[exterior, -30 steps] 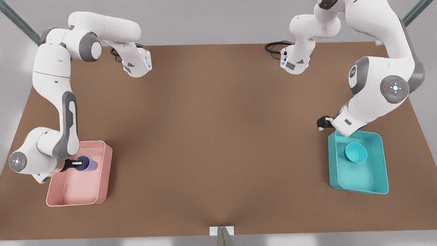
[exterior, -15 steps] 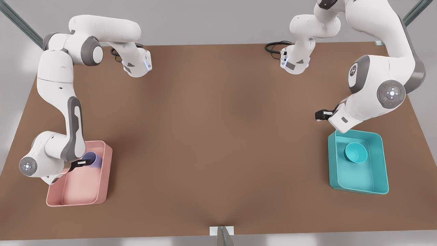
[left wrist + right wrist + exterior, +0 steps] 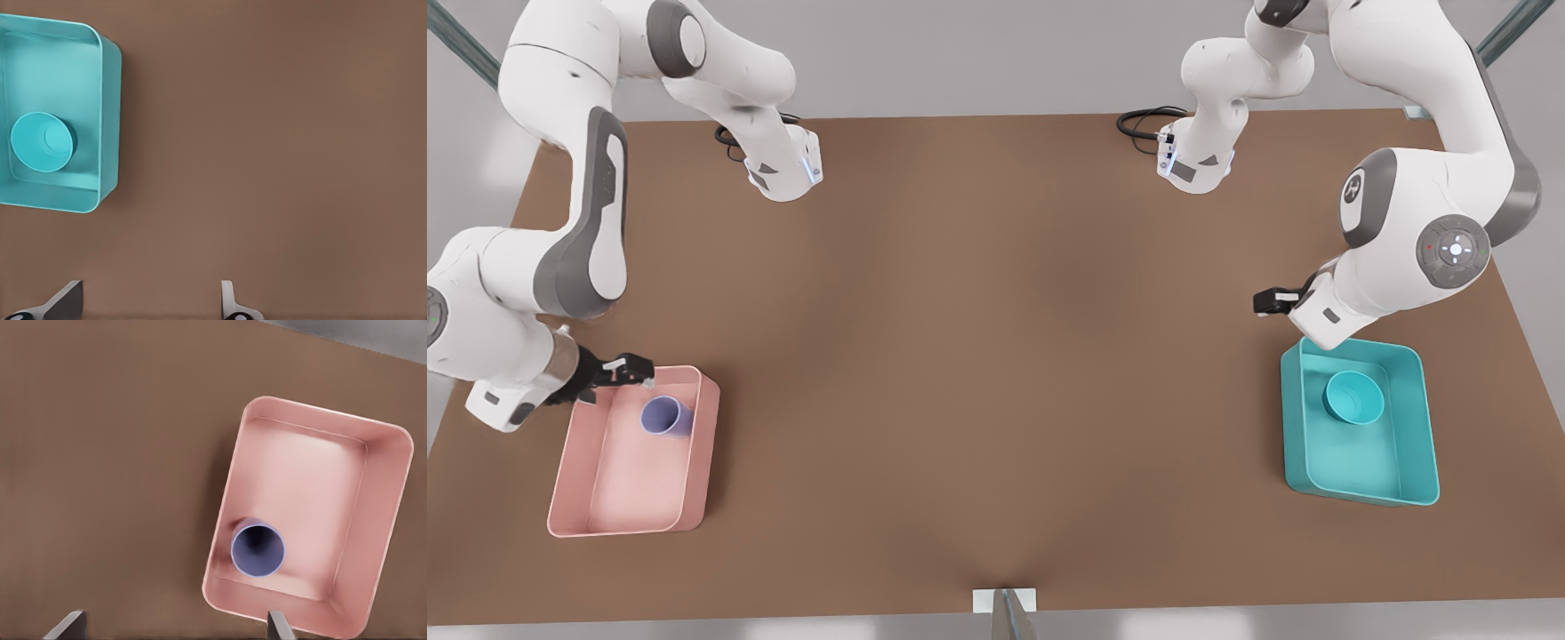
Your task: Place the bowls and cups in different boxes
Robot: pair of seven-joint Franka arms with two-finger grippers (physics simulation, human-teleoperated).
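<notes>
Released since the earlier frame, the lavender cup [image 3: 665, 416] stands in the pink box [image 3: 578, 498]; the right claw [image 3: 633, 369], wide and empty, should retreat straight clear. The left claw [image 3: 1270, 302] waits, wide too, beside the teal box [image 3: 1427, 427].

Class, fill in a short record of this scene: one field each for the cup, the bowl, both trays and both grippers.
cup: lavender cup, upright in the pink tray
bowl: teal bowl, in the teal tray
pink tray: front view's left
teal tray: front view's right
right gripper: open, above the pink tray's far edge, holding nothing
left gripper: open, beside the teal tray, holding nothing
</notes>
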